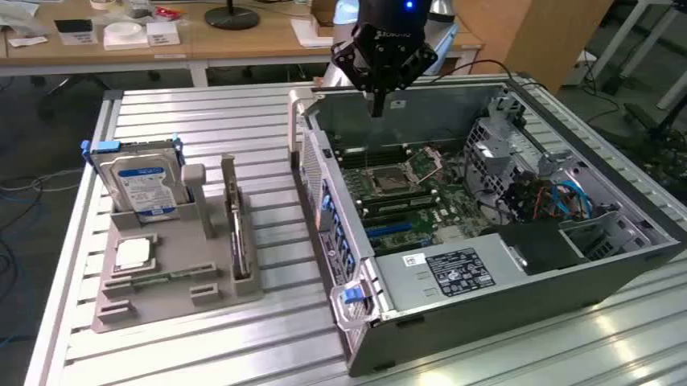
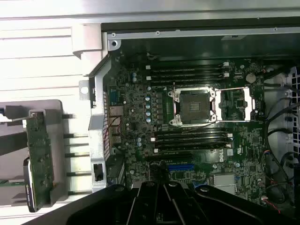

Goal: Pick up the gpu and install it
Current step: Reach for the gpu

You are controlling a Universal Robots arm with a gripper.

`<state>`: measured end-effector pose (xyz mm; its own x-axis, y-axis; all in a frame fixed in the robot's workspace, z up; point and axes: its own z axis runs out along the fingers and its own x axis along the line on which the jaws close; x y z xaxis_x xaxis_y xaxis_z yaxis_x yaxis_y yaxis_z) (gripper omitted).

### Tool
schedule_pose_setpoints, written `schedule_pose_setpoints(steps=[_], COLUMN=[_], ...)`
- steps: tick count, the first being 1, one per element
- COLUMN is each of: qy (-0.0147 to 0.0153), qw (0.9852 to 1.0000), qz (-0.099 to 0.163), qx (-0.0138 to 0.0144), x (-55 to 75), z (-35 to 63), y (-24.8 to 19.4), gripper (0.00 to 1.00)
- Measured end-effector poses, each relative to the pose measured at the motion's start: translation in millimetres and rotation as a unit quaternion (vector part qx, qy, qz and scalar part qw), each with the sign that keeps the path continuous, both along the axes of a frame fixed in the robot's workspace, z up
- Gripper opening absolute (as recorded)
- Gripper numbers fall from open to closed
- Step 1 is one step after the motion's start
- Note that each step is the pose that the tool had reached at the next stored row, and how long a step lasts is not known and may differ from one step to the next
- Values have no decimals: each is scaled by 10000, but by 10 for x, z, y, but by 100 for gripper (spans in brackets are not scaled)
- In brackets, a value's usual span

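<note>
The gpu (image 1: pixel 240 249) stands on its long edge in a slot of the grey rack (image 1: pixel 161 301), on the exterior view's left, well apart from the open computer case (image 1: pixel 504 322). In the wrist view the gpu (image 2: pixel 40 159) shows as a thin card with bare components on its face. I judge it light and stiff but fragile: I would take it by the plain upper edge or near the metal bracket, never across the chips or the contact edge, and lift it straight up out of the slot.

By my count there is one gpu, one blue-labelled hard drive (image 1: pixel 145 189) and one small square chip (image 1: pixel 131 253) in the single rack, and one case with one motherboard (image 2: pixel 140 112) on the slatted worktop (image 1: pixel 193 112).

My pincer (image 1: pixel 378 108) hangs over the far wall of the case, above the motherboard, fingers clenched together on nothing.
</note>
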<state>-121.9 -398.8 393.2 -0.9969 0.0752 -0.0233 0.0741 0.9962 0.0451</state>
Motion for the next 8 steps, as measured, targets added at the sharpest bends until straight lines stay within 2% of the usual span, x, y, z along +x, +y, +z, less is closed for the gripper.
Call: schedule_pose_setpoints(steps=[8], qy=[0], qw=[10000], qz=[-1], qx=[0], x=[-44], z=[0], y=[0], gripper=[11])
